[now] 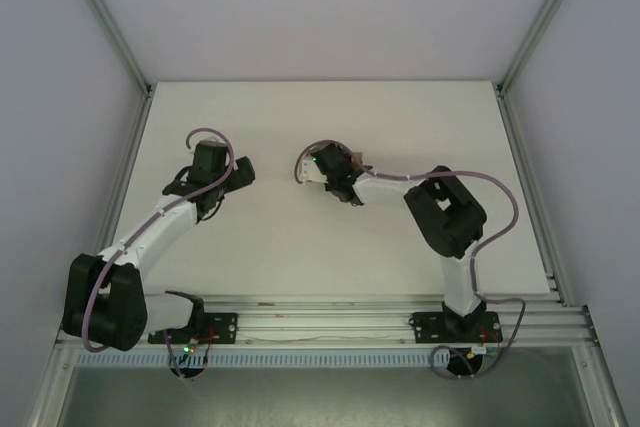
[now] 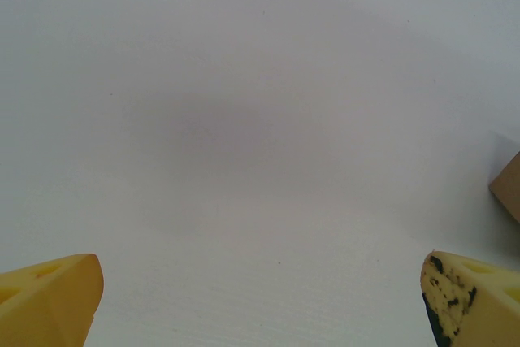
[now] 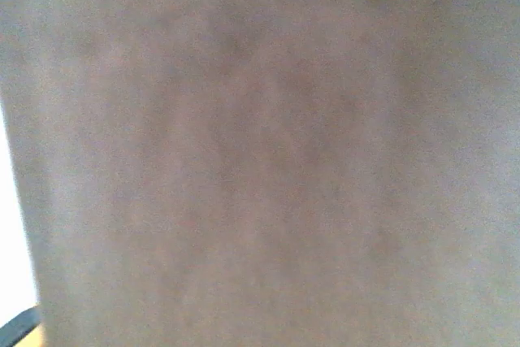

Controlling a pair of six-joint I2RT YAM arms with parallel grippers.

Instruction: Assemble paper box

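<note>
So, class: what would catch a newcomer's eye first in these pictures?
The brown box, a close-up blur in the right wrist view. From above, the left arm and right arm bend over a white table. The left gripper stands open, yellow fingertips wide apart.

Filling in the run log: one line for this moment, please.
left gripper: fingers apart, over table | right gripper: close against paper box, grip unclear

Setting was a robotics lab test cell. A bare white desk [image 1: 300, 247] sat enclosed on three sides by plain pale panels [image 1: 320, 7] held in aluminium profile posts [image 1: 107, 17]. The left arm [image 1: 150, 232] and right arm [image 1: 440, 212], trailing loose cables [image 1: 210, 130], were bolted to a slotted aluminium rail [image 1: 330, 317] along the desk's near edge.
</note>
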